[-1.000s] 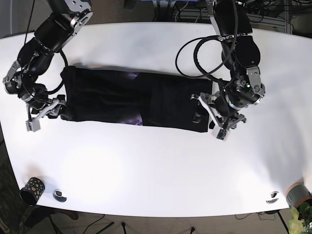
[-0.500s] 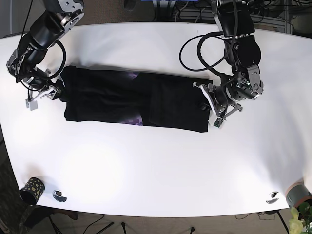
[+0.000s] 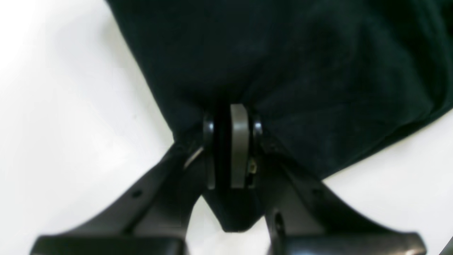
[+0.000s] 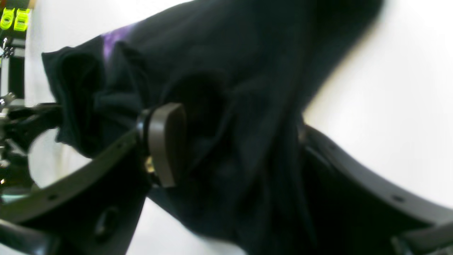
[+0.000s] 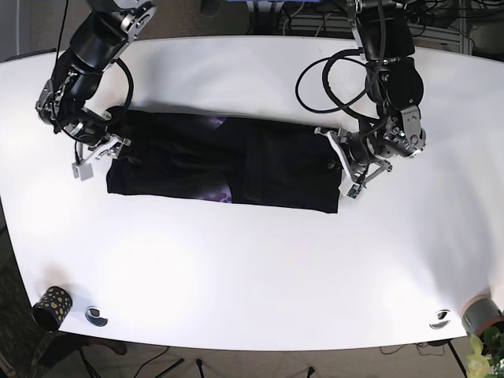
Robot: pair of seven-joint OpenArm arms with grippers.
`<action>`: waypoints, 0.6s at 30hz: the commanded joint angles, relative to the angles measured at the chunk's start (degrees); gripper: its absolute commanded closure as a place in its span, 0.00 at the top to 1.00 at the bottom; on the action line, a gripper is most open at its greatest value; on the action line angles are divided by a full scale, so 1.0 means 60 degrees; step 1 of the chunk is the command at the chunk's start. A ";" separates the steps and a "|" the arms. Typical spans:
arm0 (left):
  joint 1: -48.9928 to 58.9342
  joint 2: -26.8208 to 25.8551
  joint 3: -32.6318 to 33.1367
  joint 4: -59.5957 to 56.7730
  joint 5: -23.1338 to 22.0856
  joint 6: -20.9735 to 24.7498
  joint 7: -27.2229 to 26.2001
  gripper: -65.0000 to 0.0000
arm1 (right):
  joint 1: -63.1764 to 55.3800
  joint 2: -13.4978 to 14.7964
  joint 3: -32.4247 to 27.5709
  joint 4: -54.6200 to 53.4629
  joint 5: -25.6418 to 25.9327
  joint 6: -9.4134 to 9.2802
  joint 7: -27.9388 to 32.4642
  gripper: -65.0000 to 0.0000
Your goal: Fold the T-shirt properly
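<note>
The black T-shirt (image 5: 228, 161) lies folded into a long strip across the white table (image 5: 252, 268), with a purple print (image 5: 216, 193) showing. My left gripper (image 5: 346, 167) is at the strip's right end. In the left wrist view it (image 3: 230, 152) is shut on the shirt's edge (image 3: 300, 71). My right gripper (image 5: 98, 153) is at the strip's left end. In the right wrist view its (image 4: 233, 141) jaws stand apart with bunched cloth (image 4: 247, 88) between them; one pad (image 4: 166, 141) shows, the other is hidden by cloth.
A dotted cup (image 5: 51, 305) and a small round piece (image 5: 96, 316) sit at the front left corner. Another round piece (image 5: 439, 319) and a grey pot (image 5: 480, 315) are at the front right. Cables (image 5: 315, 87) loop behind the shirt's right end.
My right gripper has moved from beside the shirt's left end onto it, with cloth now between its jaws. My left gripper has shifted up along the right end.
</note>
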 commanded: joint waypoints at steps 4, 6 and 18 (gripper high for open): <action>-0.0164 -0.0051 0.0008 -0.0277 -0.0048 -0.0042 -0.0066 0.06 | 0.0031 -0.0136 -0.0031 0.0150 -0.0164 -0.0016 -0.0098 0.55; -0.0149 -0.0051 0.0008 -0.0336 -0.0048 -0.0042 -0.0066 0.06 | 0.0104 -0.0136 -0.0045 0.0150 -0.0164 -0.0016 0.0078 0.52; -0.0149 0.0007 0.0916 -0.0365 -0.0048 -0.0042 -0.0066 0.06 | 0.0090 0.0392 -0.0060 0.1630 -0.0164 -0.0016 0.0122 0.00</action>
